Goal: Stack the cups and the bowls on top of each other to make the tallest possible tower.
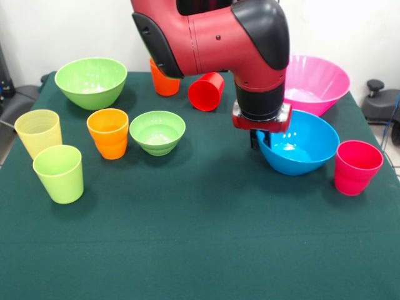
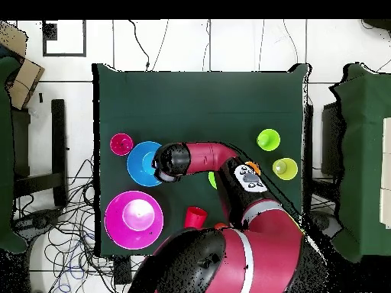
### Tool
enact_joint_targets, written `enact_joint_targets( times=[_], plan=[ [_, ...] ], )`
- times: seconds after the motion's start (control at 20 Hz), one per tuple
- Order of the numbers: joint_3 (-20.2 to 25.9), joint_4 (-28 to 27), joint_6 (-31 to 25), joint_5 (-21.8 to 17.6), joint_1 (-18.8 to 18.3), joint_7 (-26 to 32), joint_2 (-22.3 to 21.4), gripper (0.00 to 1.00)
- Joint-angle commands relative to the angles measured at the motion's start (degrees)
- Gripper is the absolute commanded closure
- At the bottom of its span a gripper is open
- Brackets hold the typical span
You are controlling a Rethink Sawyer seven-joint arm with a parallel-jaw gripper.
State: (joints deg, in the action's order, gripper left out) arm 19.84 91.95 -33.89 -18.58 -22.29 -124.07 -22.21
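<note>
My gripper [image 1: 261, 140] hangs at the left rim of the large blue bowl [image 1: 301, 144], which rests on the table; the wrist hides the grip. The large pink bowl [image 1: 315, 83] stands behind it and the pinkish-red cup [image 1: 357, 167] to its right. A red cup [image 1: 207, 91] lies on its side near an orange cup [image 1: 164, 83] behind the arm. On the left stand the large light green bowl [image 1: 91, 81], the small light green bowl [image 1: 157, 131], a second orange cup [image 1: 108, 132], the pale yellow cup [image 1: 39, 131] and the lime green cup [image 1: 59, 173]. Nothing is stacked; no tower shows.
The dark green tablecloth [image 1: 200, 237] covers the table. In the overhead view the arm [image 2: 206, 156] reaches over the table and hides the large green bowl and most of the small one. Cables and chairs [image 2: 30, 183] lie around the table.
</note>
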Motion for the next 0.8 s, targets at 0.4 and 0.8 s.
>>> enact_joint_targets(
  times=[0.4,0.8],
  plan=[
    [3.28,3.84,0.28,0.39,-3.11,1.69,-3.34,1.0],
    [6.81,5.66,-0.21,1.77,-6.43,2.74,-4.99,1.0]
  ],
)
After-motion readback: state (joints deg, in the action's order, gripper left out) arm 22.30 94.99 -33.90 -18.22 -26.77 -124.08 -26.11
